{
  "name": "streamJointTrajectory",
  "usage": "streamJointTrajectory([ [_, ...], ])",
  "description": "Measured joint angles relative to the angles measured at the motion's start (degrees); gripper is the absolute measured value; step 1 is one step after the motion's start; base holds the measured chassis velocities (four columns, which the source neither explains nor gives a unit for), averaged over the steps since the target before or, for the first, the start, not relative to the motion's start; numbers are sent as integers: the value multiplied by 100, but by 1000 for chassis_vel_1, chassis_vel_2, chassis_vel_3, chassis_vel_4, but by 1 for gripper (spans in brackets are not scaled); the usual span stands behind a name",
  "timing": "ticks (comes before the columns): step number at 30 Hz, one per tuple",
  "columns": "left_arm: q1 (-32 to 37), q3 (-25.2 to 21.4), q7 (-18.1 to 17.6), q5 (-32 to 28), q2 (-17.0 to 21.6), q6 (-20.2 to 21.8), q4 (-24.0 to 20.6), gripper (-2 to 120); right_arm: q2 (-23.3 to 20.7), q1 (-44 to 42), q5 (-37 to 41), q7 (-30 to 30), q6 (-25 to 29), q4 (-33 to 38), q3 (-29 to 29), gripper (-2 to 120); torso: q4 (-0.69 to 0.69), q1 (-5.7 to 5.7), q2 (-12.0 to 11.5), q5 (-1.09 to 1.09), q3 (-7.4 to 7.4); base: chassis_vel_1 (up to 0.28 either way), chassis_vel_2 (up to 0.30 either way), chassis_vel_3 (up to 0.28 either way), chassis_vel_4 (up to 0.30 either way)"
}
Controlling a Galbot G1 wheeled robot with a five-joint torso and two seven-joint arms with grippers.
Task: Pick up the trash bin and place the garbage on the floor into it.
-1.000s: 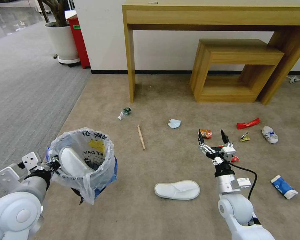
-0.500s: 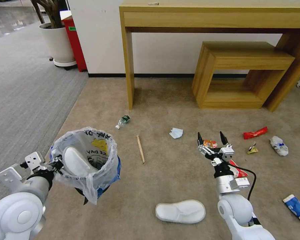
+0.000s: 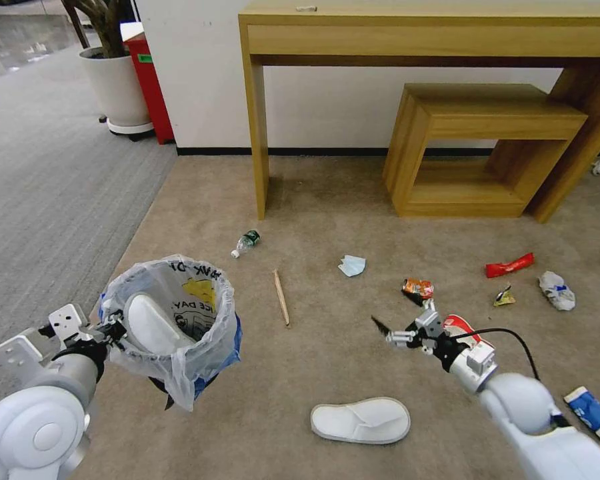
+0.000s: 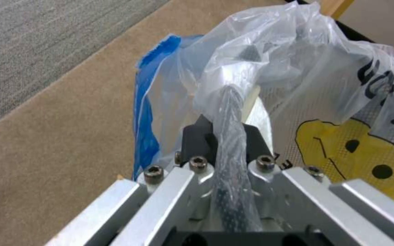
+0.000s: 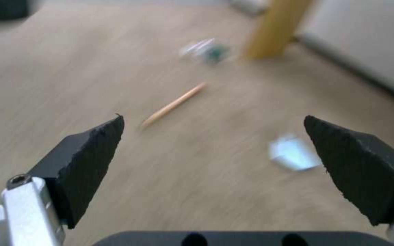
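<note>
The left gripper is clamping the bagged rim of the bin, holding it upright above the floor, a slipper standing inside; the right gripper, jaws wide, is hovering level, pointing left toward the stick, which is lying lengthwise away from the robot; a second slipper is lying crosswise nearby.
</note>
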Motion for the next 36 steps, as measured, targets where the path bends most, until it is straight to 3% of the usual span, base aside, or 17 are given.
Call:
streamJointTrajectory([
  [2,-5,2,-1,11,-19,0,5,2,-17,140,-286,-936,-9,-203,71,100,0,0,0,1,0,0,0,0,0],
  [3,-5,2,-1,11,-19,0,5,2,-17,140,-286,-936,-9,-203,71,100,0,0,0,1,0,0,0,0,0],
  [4,-7,5,-1,19,-37,0,16,2,15,272,-626,-1653,-9,-377,126,100,0,0,0,0,0,0,0,0,0],
  [7,-15,6,-4,40,-76,0,33,2,156,505,-1381,-2340,73,-704,152,100,0,0,0,1,0,0,0,0,0],
  [19,-19,-8,-12,98,-160,-9,41,2,207,1212,-2498,-3128,-16,-1321,-151,100,0,0,1,-1,1,0,0,0,0],
  [36,-37,-20,-16,106,-225,-43,94,2,227,1500,-2580,-3346,-273,-1748,-639,100,0,0,1,-1,0,0,0,0,0],
])
